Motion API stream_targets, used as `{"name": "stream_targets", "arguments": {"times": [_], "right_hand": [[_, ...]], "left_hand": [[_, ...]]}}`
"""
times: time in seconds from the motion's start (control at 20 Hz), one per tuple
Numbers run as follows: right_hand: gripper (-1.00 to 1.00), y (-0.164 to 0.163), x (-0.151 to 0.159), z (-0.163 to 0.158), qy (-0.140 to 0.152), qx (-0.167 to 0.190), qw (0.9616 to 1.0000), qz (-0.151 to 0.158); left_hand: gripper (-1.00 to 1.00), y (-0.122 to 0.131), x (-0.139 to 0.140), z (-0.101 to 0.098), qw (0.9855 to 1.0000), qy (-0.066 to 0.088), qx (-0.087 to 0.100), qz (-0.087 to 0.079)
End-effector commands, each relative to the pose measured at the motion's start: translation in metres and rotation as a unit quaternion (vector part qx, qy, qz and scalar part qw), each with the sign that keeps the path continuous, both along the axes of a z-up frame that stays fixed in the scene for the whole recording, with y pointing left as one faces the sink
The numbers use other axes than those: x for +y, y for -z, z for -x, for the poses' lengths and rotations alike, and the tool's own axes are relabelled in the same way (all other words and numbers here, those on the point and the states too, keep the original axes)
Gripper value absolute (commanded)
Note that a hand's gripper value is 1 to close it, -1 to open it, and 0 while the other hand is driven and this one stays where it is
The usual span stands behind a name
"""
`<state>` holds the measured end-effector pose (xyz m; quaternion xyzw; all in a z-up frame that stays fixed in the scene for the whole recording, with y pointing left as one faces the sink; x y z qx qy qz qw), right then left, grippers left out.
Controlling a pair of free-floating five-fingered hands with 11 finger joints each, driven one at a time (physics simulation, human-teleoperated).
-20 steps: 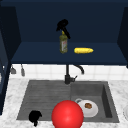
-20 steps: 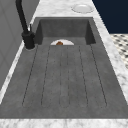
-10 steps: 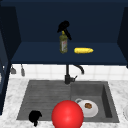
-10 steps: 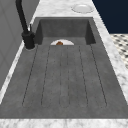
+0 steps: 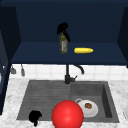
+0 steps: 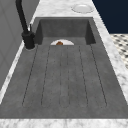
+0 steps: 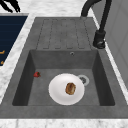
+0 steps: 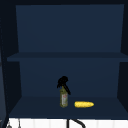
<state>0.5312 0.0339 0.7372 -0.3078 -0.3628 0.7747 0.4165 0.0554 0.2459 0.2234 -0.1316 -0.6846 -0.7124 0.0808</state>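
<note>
Right hand [image 5: 63, 28] curled on bottle [image 5: 63, 44] top, corn [image 5: 83, 50] beside, left hand [image 5: 35, 116] idle

Colours/patterns at sink & cabinet

Both hands black: right hand [image 5: 63, 28] on top of olive-green bottle [image 5: 63, 44] w/ pale label; just right of it, yellow corn cob [image 5: 83, 50]. Cabinet [image 8: 67, 37] round that hand: dark navy, plain. Left hand [image 5: 35, 117] at front-left sink edge; to its right, plain bright red ball [image 5: 67, 115], then white plate [image 7: 66, 89] w/ brown food piece [image 7: 70, 88]. Sink [image 6: 65, 80] dark grey, mottled, ribbed lines on drainboard. Faucet [image 5: 68, 75] black. Countertop [image 7: 15, 62] white-grey marble speckle. Wall tiles [image 5: 50, 71] behind: white, grid lines. Small red item [image 7: 37, 74] in basin, left of plate in right side view.
</note>
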Motion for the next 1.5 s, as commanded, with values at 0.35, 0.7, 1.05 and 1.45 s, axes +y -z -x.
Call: {"name": "stream_targets", "arguments": {"times": [0.35, 0.7, 1.05, 1.45], "right_hand": [[1.00, 0.014, 0.012, 0.000, -0.011, -0.027, 0.9994, 0.018], [1.00, 0.013, 0.012, 0.000, -0.013, -0.052, 0.9986, 0.005], [1.00, -0.028, 0.007, 0.015, 0.012, -0.054, 0.9978, -0.037], [1.00, -0.060, 0.003, 0.037, 0.041, -0.068, 0.9963, -0.032]], "left_hand": [[0.00, 0.000, 0.000, 0.000, 1.0000, 0.000, 0.000, 0.000], [0.00, 0.000, 0.000, 0.000, 1.0000, 0.000, 0.000, 0.000], [0.00, 0.000, 0.000, 0.000, 1.0000, 0.000, 0.000, 0.000], [0.00, 0.000, 0.000, 0.000, 1.0000, 0.000, 0.000, 0.000]]}}
